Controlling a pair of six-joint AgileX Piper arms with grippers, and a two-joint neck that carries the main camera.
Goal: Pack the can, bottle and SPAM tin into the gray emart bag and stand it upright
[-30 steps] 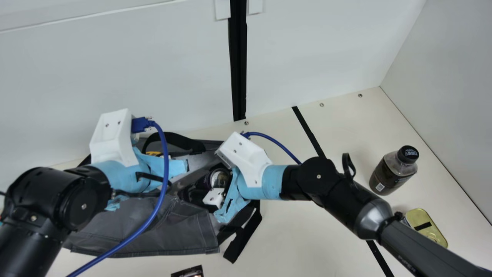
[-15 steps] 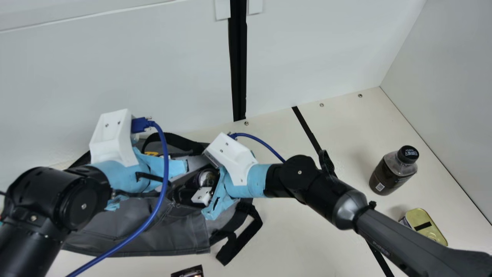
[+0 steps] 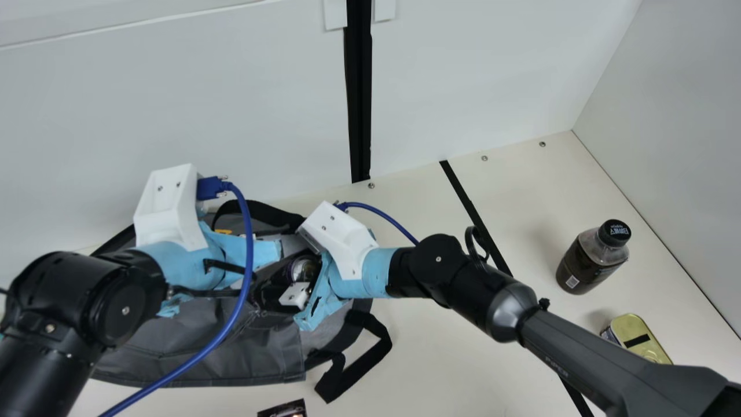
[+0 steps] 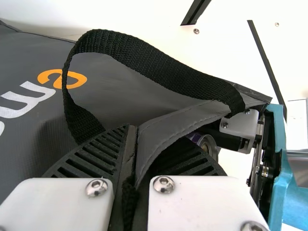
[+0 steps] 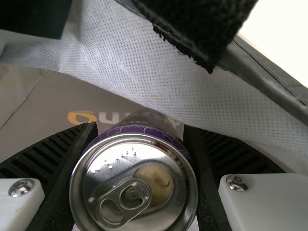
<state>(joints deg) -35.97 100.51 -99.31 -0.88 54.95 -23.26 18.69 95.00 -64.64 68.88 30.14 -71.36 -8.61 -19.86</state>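
My left gripper (image 3: 234,249), at the bag's opening in the main view, pinches the rim of the gray bag (image 3: 231,347) beside a black strap; in the left wrist view this gripper (image 4: 132,137) is shut on the bag's edge (image 4: 171,127). My right gripper (image 3: 283,285) is inside the opening with the can (image 3: 302,269). The right wrist view has that gripper (image 5: 140,137) shut on the purple can (image 5: 159,219), top facing the camera, with pale bag lining beyond. The dark bottle (image 3: 591,258) stands upright at the right, the SPAM tin (image 3: 641,340) near it.
A black handle loop (image 3: 376,347) spreads onto the table right of the bag. A small dark object (image 3: 283,409) lies at the main view's bottom edge. White walls rise behind and at the right; my right forearm spans the table before the tin.
My right gripper has moved left, deeper into the bag's opening, together with the can. The bag's right side and handle loop have shifted left. My left arm has barely moved.
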